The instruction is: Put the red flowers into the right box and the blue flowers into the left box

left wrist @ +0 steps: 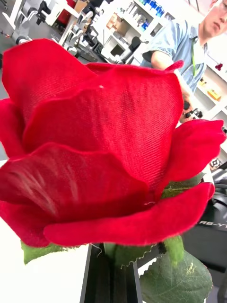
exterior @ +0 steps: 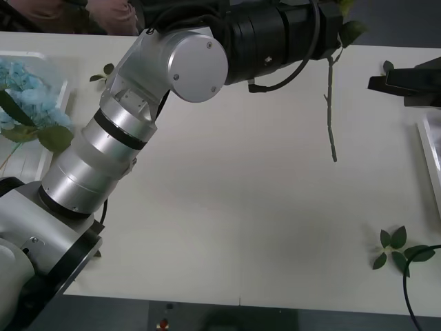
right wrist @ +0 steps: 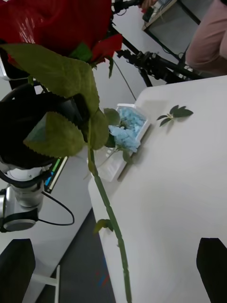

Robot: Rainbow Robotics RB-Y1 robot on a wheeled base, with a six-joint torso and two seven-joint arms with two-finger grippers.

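Observation:
My left gripper [left wrist: 112,279] is shut on the stem of a red flower [left wrist: 104,142], just under its deep-red head. In the front view the left arm reaches across to the table's far right, and the flower's stem [exterior: 330,110] hangs down above the table. The right wrist view shows the same red flower [right wrist: 56,23] with its leaves and stem close in front of my right gripper [right wrist: 113,270], which is open. The blue flowers [exterior: 27,100] lie in the left box [exterior: 60,96] at the far left. The right box [exterior: 431,148] shows its rim at the right edge.
A loose green leaf sprig [exterior: 396,249] lies near the front right, with a black cable beside it. A small leaf [exterior: 103,72] lies at the back left. A person stands beyond the table's far edge.

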